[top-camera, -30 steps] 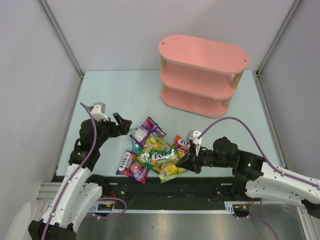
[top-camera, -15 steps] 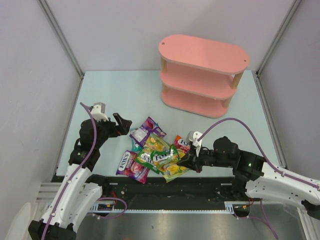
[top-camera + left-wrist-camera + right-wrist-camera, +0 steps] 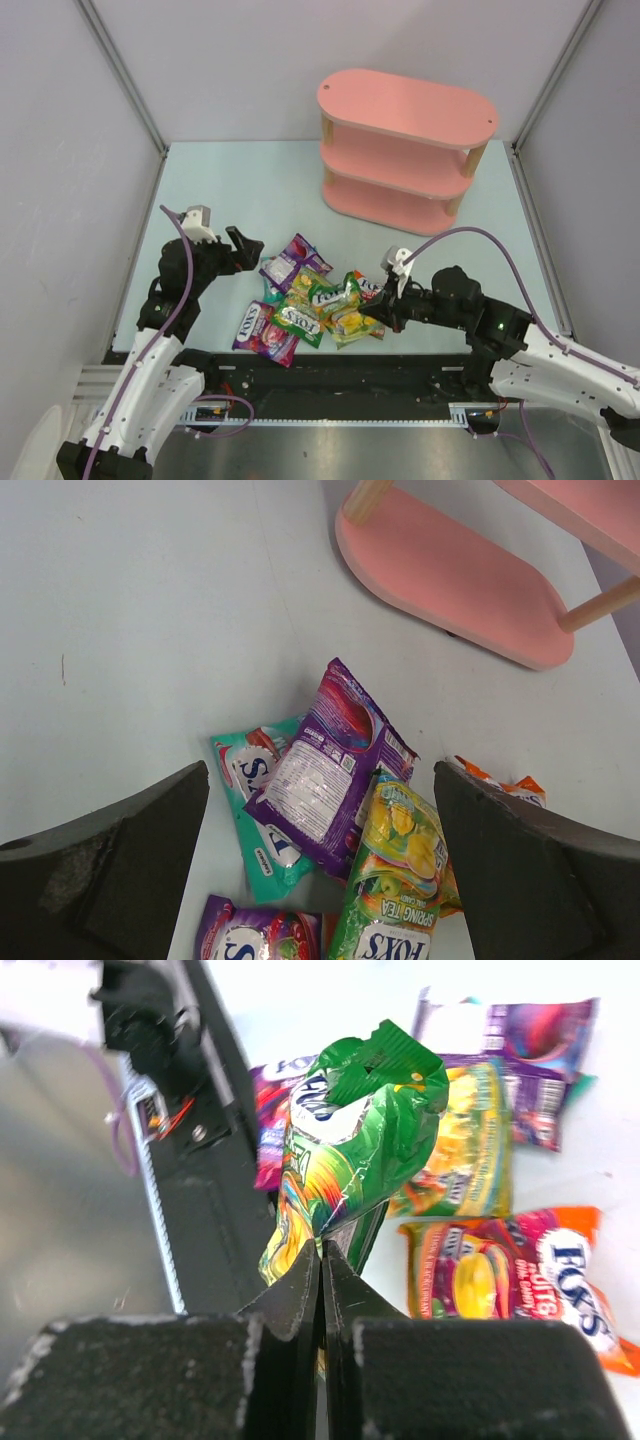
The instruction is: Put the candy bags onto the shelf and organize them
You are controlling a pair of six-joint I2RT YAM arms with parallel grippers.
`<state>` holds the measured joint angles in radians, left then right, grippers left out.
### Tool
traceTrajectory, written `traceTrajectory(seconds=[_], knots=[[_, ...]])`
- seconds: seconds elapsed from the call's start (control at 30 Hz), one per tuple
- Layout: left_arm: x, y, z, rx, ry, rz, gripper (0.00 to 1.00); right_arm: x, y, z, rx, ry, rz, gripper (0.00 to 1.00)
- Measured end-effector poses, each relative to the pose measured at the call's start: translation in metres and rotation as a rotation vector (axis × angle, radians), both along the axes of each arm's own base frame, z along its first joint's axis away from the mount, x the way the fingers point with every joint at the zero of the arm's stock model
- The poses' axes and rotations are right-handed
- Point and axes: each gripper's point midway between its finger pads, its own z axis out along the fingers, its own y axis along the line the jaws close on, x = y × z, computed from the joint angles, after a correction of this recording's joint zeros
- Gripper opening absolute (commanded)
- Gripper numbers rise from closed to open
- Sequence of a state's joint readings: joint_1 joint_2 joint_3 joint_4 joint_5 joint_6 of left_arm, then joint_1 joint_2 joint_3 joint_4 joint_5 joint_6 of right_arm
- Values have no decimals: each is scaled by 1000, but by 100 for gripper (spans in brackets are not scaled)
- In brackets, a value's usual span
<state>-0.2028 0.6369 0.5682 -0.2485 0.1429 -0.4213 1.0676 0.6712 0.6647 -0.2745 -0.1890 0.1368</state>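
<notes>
Shows the right gripper (image 3: 385, 318) pinched shut on one edge of a green-yellow candy bag (image 3: 350, 1150). Holds that bag upright and crumpled directly ahead of the closed fingertips. Gripped by the edge, most likely, because a flat glossy pouch offers nothing else to pinch. Cannot tell whether the bag hangs fully clear of the pile.

Beneath and beyond the right gripper, on the pale surface (image 3: 250, 190), lies the rest of the pile in loose overlap. Includes a yellow bag (image 3: 465, 1150) just past the held one and an orange-red bag (image 3: 520, 1280) to the gripper's right. Also includes a purple-magenta bag (image 3: 262, 330) on the far side of the pile from the right gripper.

Shows the left gripper (image 3: 243, 248) spread wide and holding nothing, poised over its own side of the pile. Just ahead of it, a purple bag (image 3: 325, 765) resting on top of a teal bag (image 3: 255, 810). Probably waiting there for a turn, or ready to steady the heap.

Well beyond both grippers, at the far edge of the surface, stands the pink three-tier shelf (image 3: 400, 150). No bag visible on any board seen here, so sorting appears barely begun. Next, presumably, a long carry of the green-yellow bag away from the pile and forward to one of those boards.
</notes>
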Motion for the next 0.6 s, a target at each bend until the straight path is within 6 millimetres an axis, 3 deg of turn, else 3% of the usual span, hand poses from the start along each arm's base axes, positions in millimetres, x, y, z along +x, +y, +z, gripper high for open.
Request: traceTrajectory(seconds=[0.33,0.43,0.6], knots=[[-1,0,2,-2,-8,0,100,48,-3,6,47,107,-186,0],[-1,0,2,-2,-9,0,100,65,-1,21,67,109,-225,0],[-1,0,2,-2,-8,0,100,108,-1,73,133,87,-303,0]])
